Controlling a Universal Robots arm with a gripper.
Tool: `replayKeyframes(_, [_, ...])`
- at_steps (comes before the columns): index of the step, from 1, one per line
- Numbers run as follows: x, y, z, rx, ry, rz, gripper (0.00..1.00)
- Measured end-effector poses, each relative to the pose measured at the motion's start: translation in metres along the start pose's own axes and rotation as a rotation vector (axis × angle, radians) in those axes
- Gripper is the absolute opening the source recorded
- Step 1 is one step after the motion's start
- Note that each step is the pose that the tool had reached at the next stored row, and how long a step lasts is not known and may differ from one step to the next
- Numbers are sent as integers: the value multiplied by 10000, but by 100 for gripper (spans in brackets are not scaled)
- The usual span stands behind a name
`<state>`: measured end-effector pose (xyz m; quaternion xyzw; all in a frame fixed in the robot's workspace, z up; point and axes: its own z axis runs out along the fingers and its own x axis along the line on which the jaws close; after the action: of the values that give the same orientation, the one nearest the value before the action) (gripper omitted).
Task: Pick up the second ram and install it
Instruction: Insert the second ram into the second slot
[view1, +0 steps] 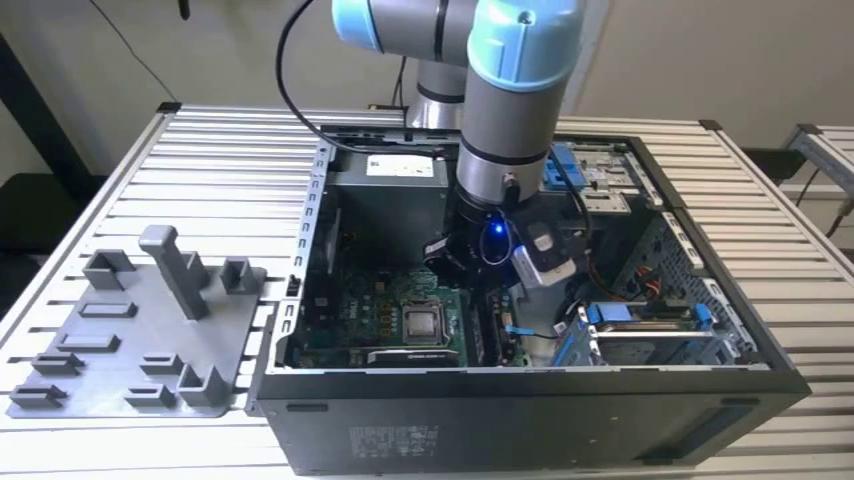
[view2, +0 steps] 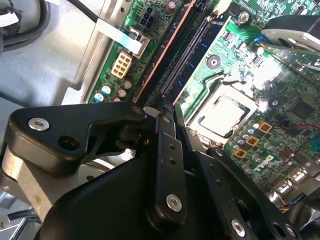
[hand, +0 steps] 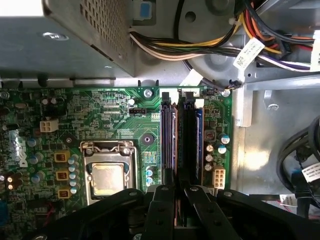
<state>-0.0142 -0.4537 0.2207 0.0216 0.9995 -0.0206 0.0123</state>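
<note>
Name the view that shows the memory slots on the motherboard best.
The first wrist view: the memory slots run lengthwise, unobstructed. The second wrist view shows them slanted, partly behind the gripper. In the exterior view the arm blocks them.

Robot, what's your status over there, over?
Gripper low inside the computer case, at the memory slots. Memory stick edge-up in a slot, one end at gripper. Wires off to the side.

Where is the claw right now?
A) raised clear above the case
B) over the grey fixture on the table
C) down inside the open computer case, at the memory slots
C: in the first wrist view the claw sits at the memory slots on the motherboard.
</note>
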Motion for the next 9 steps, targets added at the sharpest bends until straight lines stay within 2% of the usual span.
replayKeyframes(9, [1,3,50,2,1,10,14])
